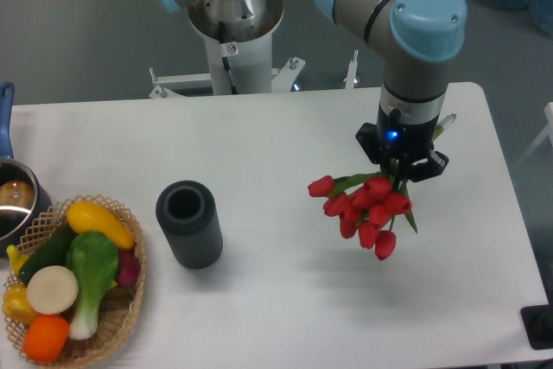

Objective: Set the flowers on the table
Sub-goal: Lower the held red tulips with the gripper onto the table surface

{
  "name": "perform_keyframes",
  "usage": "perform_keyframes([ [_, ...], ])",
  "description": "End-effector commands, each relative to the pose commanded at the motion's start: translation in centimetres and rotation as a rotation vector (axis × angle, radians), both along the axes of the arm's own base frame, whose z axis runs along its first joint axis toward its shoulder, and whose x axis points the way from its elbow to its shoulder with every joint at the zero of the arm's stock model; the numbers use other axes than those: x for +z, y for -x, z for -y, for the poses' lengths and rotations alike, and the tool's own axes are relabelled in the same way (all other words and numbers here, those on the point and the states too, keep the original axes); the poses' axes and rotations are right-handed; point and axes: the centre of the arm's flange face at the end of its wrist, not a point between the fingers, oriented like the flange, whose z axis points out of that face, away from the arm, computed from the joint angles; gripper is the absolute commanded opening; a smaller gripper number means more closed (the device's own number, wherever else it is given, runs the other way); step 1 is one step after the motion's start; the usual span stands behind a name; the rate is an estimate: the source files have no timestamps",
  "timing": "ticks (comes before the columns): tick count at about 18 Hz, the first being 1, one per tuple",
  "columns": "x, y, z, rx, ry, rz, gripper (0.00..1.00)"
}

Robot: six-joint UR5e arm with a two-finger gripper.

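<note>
On the right side, over desk:
flowers (367, 209): red closed tulip buds, green leaves, bunch hanging tilted
end effector (403, 164): clenched on the stems from above
desk (285, 308): white, smooth
vase (189, 224): dark ribbed, well apart on the left

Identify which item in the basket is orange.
The round orange fruit at the front edge of the basket; its neighbours are yellow, green, white or purple.

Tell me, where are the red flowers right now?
The flowers are on the right side of the camera view, hanging from the gripper above the white table. The dark ribbed vase stands off to their left.
</note>
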Motion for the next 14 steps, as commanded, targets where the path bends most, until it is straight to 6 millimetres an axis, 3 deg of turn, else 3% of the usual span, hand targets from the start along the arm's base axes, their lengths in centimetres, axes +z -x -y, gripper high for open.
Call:
perform_keyframes([
  [2,-2.1,-0.1,-1.7,-0.014,0.022,0.021,0.17],
  [9,-4.7,0.2,-2.6,-0.019,0.04,0.049,0.17],
  [14,-8.0,0.0,-5.1,-0.011,0.025,0.038,0.21],
])
